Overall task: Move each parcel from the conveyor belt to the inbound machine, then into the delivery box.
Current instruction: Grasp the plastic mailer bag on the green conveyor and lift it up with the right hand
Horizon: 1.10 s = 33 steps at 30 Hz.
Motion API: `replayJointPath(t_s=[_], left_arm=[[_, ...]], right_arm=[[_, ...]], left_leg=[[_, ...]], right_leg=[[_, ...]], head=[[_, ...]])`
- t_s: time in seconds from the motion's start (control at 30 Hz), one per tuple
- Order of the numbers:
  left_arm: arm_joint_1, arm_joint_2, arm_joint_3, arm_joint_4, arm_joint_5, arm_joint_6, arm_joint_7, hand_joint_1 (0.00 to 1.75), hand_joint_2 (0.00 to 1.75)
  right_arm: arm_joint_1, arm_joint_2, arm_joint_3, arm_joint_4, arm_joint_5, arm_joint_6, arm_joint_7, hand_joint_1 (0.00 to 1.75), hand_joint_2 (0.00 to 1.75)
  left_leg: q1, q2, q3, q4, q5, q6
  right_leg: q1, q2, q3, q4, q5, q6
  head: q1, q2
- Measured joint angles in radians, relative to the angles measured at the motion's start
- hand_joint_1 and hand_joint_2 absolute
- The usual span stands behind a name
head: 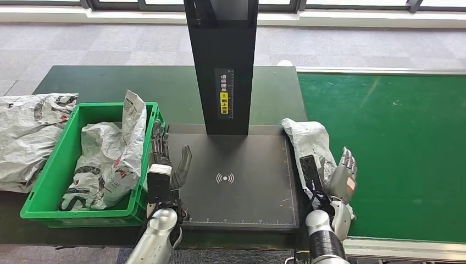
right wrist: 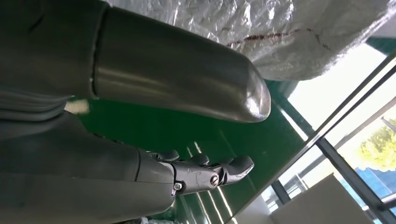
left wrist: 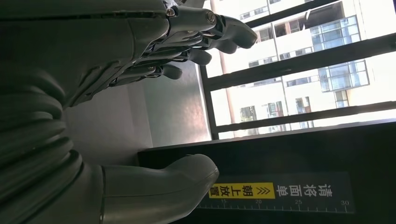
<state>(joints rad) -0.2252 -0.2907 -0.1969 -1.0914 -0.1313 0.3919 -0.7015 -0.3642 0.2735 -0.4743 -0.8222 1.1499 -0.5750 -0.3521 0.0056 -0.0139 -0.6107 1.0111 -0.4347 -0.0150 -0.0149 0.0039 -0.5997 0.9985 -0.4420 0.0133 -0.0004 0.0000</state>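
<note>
One parcel straddling inbound machine edge on conveyor belt side, both hands (right hand, left hand) unclenched, empty; risk: slippery bag sliding from partial grasp.

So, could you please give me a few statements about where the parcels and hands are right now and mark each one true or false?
1. The green box holds parcels. True.
2. A parcel covers the scan mark on the machine. False: the mark is bare.
3. The right hand is beside a white parcel at the belt's edge. True.
4. The left hand grips a parcel. False: it is open and holds nothing.
5. The belt is red. False: green.
</note>
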Motion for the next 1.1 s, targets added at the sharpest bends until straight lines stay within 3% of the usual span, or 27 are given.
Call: replayJointPath(t_s=[0.07,0.3,0.43,0.93,1.03,1.1], left_arm=[[0.000,0.000,0.001,-0.001,-0.007,-0.008,0.000,0.00,1.75],[0.003,0.000,0.015,-0.002,-0.035,-0.030,0.000,0.00,1.75],[0.005,0.000,0.023,-0.002,-0.041,-0.033,0.000,0.00,1.75],[0.007,0.000,0.035,-0.002,-0.051,-0.043,0.000,0.00,1.75],[0.008,0.000,0.036,-0.004,-0.050,-0.041,0.000,0.00,1.75],[0.010,0.000,0.038,-0.007,-0.045,-0.039,0.000,0.00,1.75]], right_arm=[[-0.015,-0.006,-0.001,0.053,-0.030,0.033,-0.003,0.00,1.75],[-0.045,-0.022,-0.001,0.166,-0.082,0.103,0.011,0.00,1.75],[-0.057,-0.031,0.001,0.198,-0.068,0.118,0.052,1.75,1.75],[-0.082,-0.062,0.018,0.245,-0.091,0.122,0.065,1.75,1.75],[-0.082,-0.064,0.019,0.245,-0.144,0.110,0.008,1.75,1.75],[-0.075,-0.063,0.021,0.239,-0.207,0.099,-0.083,1.75,1.75]], left_leg=[[0.000,0.000,0.000,0.000,0.000,0.000],[0.000,0.000,0.000,0.000,0.000,0.000],[0.000,0.000,0.000,0.000,0.000,0.000],[0.000,0.002,0.001,0.000,-0.001,-0.001],[0.000,0.003,0.001,0.000,-0.001,-0.002],[0.000,0.004,0.001,0.000,-0.001,-0.002]], right_leg=[[0.000,0.000,0.000,0.000,0.000,0.000],[0.000,0.000,0.000,0.000,0.000,0.000],[0.000,0.000,0.000,0.000,0.000,0.000],[0.001,0.002,0.000,0.000,0.000,0.000],[0.002,0.003,0.000,0.000,0.000,0.000],[0.003,0.004,-0.001,0.000,0.000,-0.001]], head=[[0.000,0.000],[0.000,0.000],[0.000,0.000],[0.000,0.000],[0.000,0.000],[0.000,0.000]])
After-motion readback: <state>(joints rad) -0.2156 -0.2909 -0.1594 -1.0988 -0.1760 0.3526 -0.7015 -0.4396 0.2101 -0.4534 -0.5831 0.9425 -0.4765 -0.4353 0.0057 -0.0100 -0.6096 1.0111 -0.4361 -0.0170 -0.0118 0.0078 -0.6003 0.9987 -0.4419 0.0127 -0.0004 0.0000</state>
